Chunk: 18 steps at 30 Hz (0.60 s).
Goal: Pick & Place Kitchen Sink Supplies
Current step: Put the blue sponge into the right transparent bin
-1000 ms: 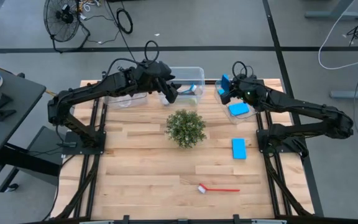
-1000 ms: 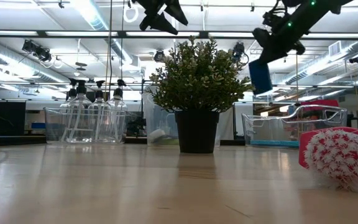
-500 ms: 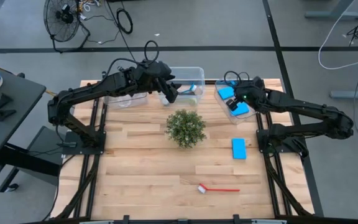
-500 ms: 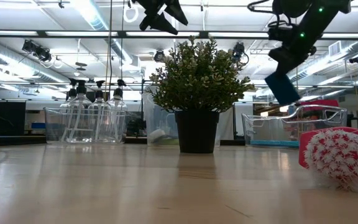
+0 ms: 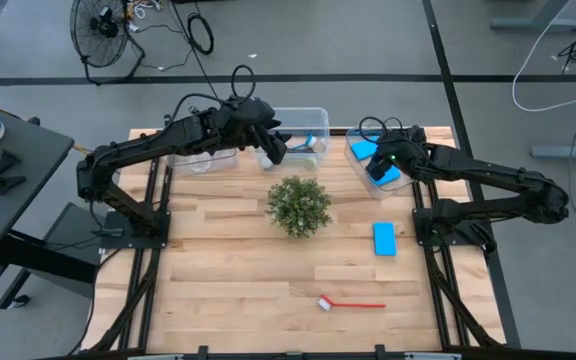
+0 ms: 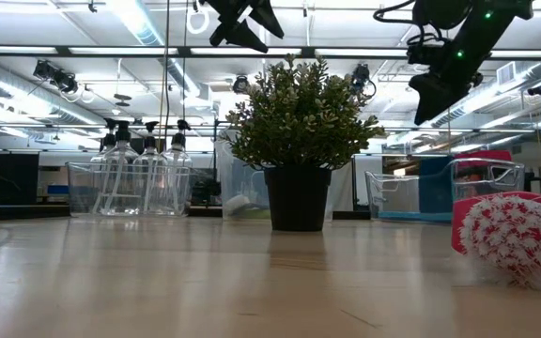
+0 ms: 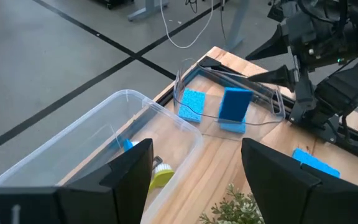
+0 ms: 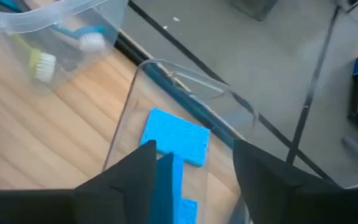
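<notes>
My right gripper (image 6: 432, 101) hangs open above the clear right bin (image 7: 273, 99), touching nothing. Below it a blue sponge (image 7: 234, 104) stands on end inside the bin, beside a flat blue sponge (image 7: 191, 106). Another blue sponge (image 5: 384, 238) lies flat on the table at the right. A red dish brush (image 5: 350, 303) lies near the front edge. My left gripper (image 5: 274, 152) waits open over the middle bin (image 5: 313, 114), which holds a yellow brush (image 7: 160, 176) and a blue one.
A bushy potted plant (image 5: 298, 205) stands mid-table between the arms. The far-left bin (image 6: 137, 191) holds clear bottles with black caps. The three bins line the far edge. Bare wood lies left of and in front of the plant.
My right gripper has carried a blue sponge down and toward the near edge, over the right bin, then opened and let go. The sponge has dropped into the bin and stands there on end.
</notes>
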Motion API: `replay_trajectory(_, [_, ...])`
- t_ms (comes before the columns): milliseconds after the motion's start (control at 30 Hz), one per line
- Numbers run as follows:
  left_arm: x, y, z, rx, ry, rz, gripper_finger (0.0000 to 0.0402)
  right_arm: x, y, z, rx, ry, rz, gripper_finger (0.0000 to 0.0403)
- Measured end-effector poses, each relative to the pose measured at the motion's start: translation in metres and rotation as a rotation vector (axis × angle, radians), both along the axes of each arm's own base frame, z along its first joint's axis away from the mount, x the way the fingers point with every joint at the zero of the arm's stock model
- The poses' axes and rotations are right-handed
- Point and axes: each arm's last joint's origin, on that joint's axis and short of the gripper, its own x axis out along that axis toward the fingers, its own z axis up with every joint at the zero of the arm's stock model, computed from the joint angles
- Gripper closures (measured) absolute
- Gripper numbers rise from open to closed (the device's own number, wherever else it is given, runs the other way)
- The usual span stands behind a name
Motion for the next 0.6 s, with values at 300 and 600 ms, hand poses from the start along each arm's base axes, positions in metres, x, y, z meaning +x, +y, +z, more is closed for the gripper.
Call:
replay_trajectory(300, [0.0000,0.0001,0.0000,-0.001,-0.001,0.003,0.0154,-0.0009,0.0022,-0.0028,0.063,0.011,0.042,0.0157])
replay_trajectory(600, [0.0000,-0.0002,0.0000,-0.001,-0.001,0.003,0.0154,-0.0064,0.0047,-0.0071,0.099,0.082,0.042,0.0167])
